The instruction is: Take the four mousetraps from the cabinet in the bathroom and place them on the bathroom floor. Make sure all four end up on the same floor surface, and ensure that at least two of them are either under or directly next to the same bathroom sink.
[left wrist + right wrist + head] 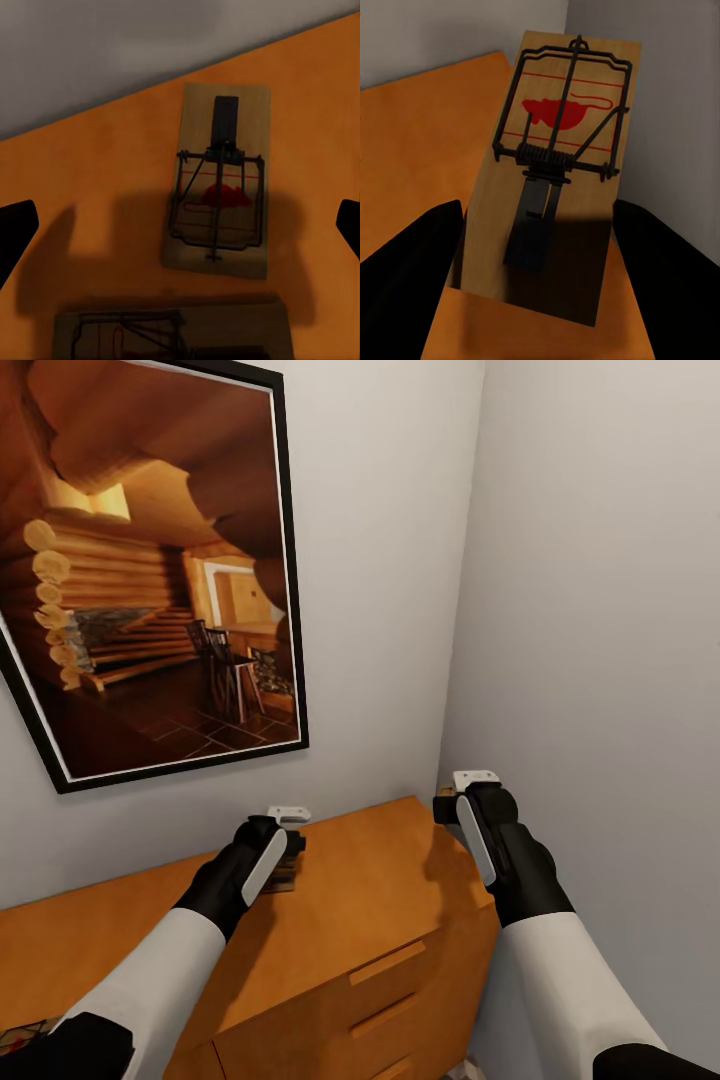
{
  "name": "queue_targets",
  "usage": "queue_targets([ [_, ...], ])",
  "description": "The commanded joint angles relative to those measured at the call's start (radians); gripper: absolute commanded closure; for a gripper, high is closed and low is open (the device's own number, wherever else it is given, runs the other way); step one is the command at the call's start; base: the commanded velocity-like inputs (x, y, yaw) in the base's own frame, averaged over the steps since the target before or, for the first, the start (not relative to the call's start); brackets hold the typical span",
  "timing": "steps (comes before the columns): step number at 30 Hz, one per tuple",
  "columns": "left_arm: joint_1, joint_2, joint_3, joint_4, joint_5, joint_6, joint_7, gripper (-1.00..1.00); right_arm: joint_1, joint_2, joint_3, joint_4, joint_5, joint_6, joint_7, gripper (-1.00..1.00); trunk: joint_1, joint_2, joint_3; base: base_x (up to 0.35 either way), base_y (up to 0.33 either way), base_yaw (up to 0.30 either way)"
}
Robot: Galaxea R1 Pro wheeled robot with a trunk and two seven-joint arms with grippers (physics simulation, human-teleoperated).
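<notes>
Right gripper (536, 247) clamps a mousetrap (551, 172) above the cabinet (400, 880) at two o'clock; left gripper (180, 225), spread wide, hovers over another mousetrap (217, 187). A loose pinch could drop it.

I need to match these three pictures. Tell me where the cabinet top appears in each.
Head view: cabinet top runs along the lower middle, below the framed picture.
Left wrist view: it lies under two mousetraps.
Right wrist view: it lies beneath one mousetrap.
Shared landmark: the grey wall.

home room | framed cabin picture (150, 570) | wooden cabinet (380, 920) | grey walls
</notes>
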Motion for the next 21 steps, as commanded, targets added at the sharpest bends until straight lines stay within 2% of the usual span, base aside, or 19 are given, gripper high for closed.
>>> queue_targets([
  [1, -0.001, 0.000, -0.003, -0.001, 0.011, 0.002, 0.010, -1.00, -0.001, 0.000, 0.001, -0.001, -0.008, 0.003, -0.008, 1.00, 0.000, -0.001, -0.001, 0.000, 0.000, 0.000],
  [14, -0.001, -0.008, -0.004, -0.001, 0.002, 0.006, 0.011, -1.00, -0.001, 0.001, 0.001, -0.001, -0.008, 0.003, -0.008, 1.00, 0.000, -0.001, -0.001, 0.000, 0.000, 0.000],
  [21, -0.001, -0.027, -0.005, -0.002, -0.002, 0.009, 0.017, -1.00, -0.001, 0.001, 0.001, -0.002, -0.008, 0.003, -0.008, 1.00, 0.000, -0.001, -0.001, 0.000, 0.000, 0.000],
])
